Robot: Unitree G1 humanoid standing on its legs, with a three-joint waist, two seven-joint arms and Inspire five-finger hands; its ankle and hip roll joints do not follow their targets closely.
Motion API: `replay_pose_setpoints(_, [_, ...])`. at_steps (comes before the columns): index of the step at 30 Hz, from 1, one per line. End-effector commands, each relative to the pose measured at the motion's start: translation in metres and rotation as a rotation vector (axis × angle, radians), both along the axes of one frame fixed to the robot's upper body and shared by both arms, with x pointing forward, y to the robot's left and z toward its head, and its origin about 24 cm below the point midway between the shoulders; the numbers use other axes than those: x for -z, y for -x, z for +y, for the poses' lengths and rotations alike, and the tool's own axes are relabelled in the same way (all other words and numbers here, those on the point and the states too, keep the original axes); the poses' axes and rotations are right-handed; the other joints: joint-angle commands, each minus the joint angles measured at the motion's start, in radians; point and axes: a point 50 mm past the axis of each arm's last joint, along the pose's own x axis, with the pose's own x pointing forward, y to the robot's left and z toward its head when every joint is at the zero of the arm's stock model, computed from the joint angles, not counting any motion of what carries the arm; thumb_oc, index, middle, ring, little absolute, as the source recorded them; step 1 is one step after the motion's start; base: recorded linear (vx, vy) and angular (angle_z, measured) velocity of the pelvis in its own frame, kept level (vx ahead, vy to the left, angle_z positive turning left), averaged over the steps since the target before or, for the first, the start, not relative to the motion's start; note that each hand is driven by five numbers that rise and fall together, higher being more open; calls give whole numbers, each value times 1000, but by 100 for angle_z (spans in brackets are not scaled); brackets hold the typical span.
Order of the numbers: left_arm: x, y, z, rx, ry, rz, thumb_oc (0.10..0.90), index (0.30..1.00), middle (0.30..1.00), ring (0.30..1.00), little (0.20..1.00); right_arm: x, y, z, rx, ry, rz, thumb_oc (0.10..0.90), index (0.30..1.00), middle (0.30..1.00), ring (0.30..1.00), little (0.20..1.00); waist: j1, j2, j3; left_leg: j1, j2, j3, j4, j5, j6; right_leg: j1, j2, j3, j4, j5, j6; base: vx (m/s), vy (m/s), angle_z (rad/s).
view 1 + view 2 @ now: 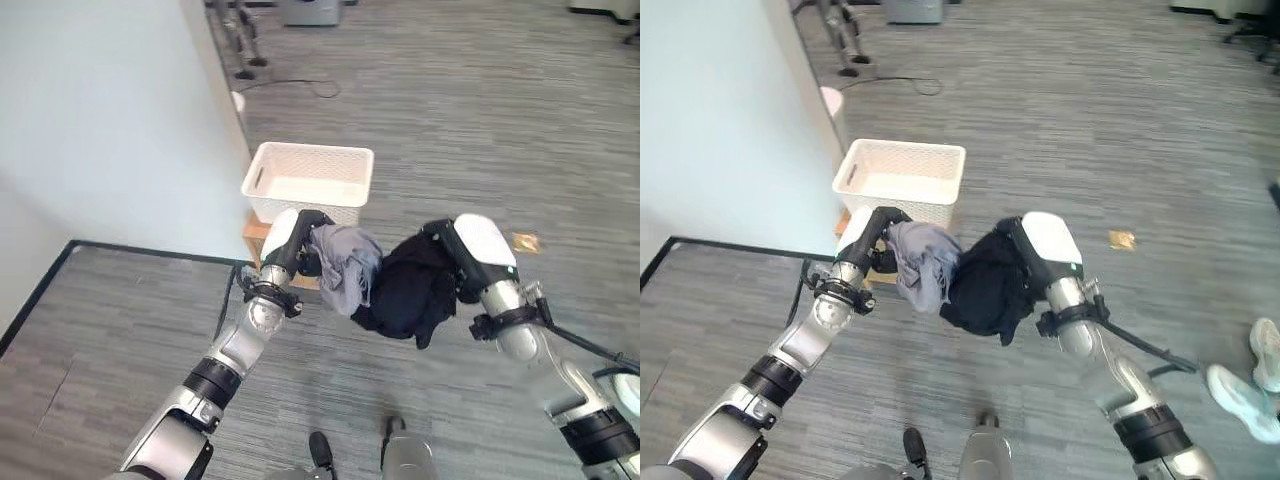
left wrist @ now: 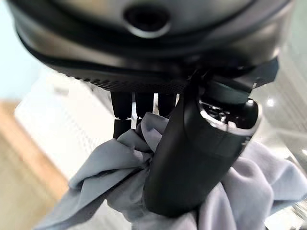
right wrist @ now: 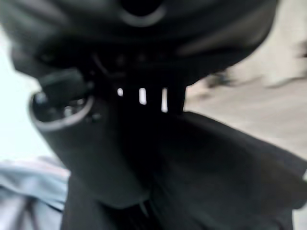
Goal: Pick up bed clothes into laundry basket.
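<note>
Soft matt grey cloth point(image 1: 348, 262), matt black cloth point(image 1: 413, 288), white perforated plastic basket point(image 1: 310, 180).

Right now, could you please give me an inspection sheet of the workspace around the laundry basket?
Surface: grey striped floor.
Job's things: white laundry basket, nothing seen inside, resting on a low wooden stand; grey garment and black garment held up in front of it.
Clutter: small tan scrap on the floor.
Hands: left hand curled round the grey garment; right hand curled round the black garment.
Cables: a dark cable on the floor beyond the basket.
Surroundings: pale wall; a person's shoes nearby.
</note>
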Motion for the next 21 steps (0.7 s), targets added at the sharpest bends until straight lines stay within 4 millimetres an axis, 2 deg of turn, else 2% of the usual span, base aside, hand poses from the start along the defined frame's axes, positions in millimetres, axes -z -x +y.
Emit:
replay_pose_setpoints(1, [-22, 12, 2, 33, 44, -173, 400, 300, 300, 300, 300, -81, 3, 8, -86, -21, -379, 400, 300, 300, 300, 300, 11, -52, -117, 49, 74, 214, 1, -117, -155, 71, 13, -13, -47, 3, 17, 301, -125, 98])
replay_pose_setpoints(2, [-18, 13, 2, 34, 42, -158, 400, 300, 300, 300, 300, -97, 5, 13, -118, -5, -433, 400, 300, 300, 300, 300, 7, -60, -124, 80, 60, 191, 1, -145, -156, 28, 38, -19, -110, 57, 31, 331, -143, 71])
replay_pose_setpoints(5, [-10, 17, 0, 60, 39, -130, 400, 300, 300, 300, 300, -117, -5, 13, -86, 80, -468, 400, 300, 300, 300, 300, 19, -76, -123, 134, 51, 143, 1, -189, -163, -40, 48, -54, -128, 93, 46, 412, -226, 46])
replay_pose_setpoints(8, [-5, 16, -6, 92, 34, -104, 400, 300, 300, 300, 300, -135, -14, 2, -3, 132, -492, 400, 300, 300, 300, 300, 29, -83, -154, 175, 46, 108, 1, -221, -170, -9, 38, -62, -141, 102, 30, 356, -222, 50])
replay_pose_setpoints(9, [-1, 17, -7, 89, 49, -86, 400, 300, 300, 300, 300, -148, -16, -5, 43, 159, -529, 400, 300, 300, 300, 300, 33, -69, -167, 195, 63, 86, 45, -239, -177, 38, 38, -74, -141, 91, 20, 323, -202, 45])
replay_pose_setpoints(12, [1, 17, -6, 82, 60, -79, 400, 300, 300, 300, 300, -155, -18, -8, 66, 167, -543, 400, 300, 300, 300, 300, 32, -67, -167, 171, 71, 83, 121, -246, -188, 67, 32, -82, -141, 79, 12, 202, -180, 59])
replay_pose_setpoints(13, [3, 17, -6, 81, 88, -62, 400, 300, 300, 300, 300, -167, -19, -19, 119, 183, -571, 400, 300, 300, 300, 300, 37, -67, -157, 111, 108, 72, 314, -182, -227, 133, 35, -97, -141, 49, -20, 229, -269, 50])
replay_pose_setpoints(15, [3, 17, -8, 90, 101, -57, 400, 300, 300, 300, 300, -178, -19, -31, 177, 193, -586, 400, 300, 300, 300, 300, 48, -78, -140, 29, 146, 61, 558, -85, -274, 190, 41, -113, -141, 12, -56, 238, -275, 48])
replay_pose_setpoints(16, [3, 17, -8, 90, 102, -59, 400, 300, 300, 300, 300, -179, -20, -31, 177, 192, -588, 400, 300, 300, 300, 300, 47, -80, -139, 20, 146, 58, 566, -82, -275, 186, 39, -114, -141, 16, -58, 254, -270, 25])
replay_pose_setpoints(17, [3, 18, -6, 80, 113, -56, 400, 300, 300, 300, 300, -183, -21, -37, 214, 208, -579, 400, 300, 300, 300, 300, 72, -105, -121, -63, 136, 56, 736, -54, -276, 229, 39, -99, -141, -11, -79, 239, -220, 11])
replay_pose_setpoints(18, [3, 19, -7, 83, 113, -58, 400, 300, 300, 300, 300, -187, -22, -40, 233, 224, -578, 400, 300, 300, 300, 300, 83, -112, -111, -101, 140, 59, 785, -58, -270, 249, 37, -93, -141, -16, -84, 352, -235, -12])
replay_pose_setpoints(21, [4, 20, -10, 91, 121, -55, 400, 300, 300, 300, 300, -190, -28, -47, 282, 258, -551, 400, 300, 300, 300, 300, 99, -117, -97, -144, 154, 57, 742, -73, -259, 268, 24, -81, -141, -29, -82, 221, -19, -9])
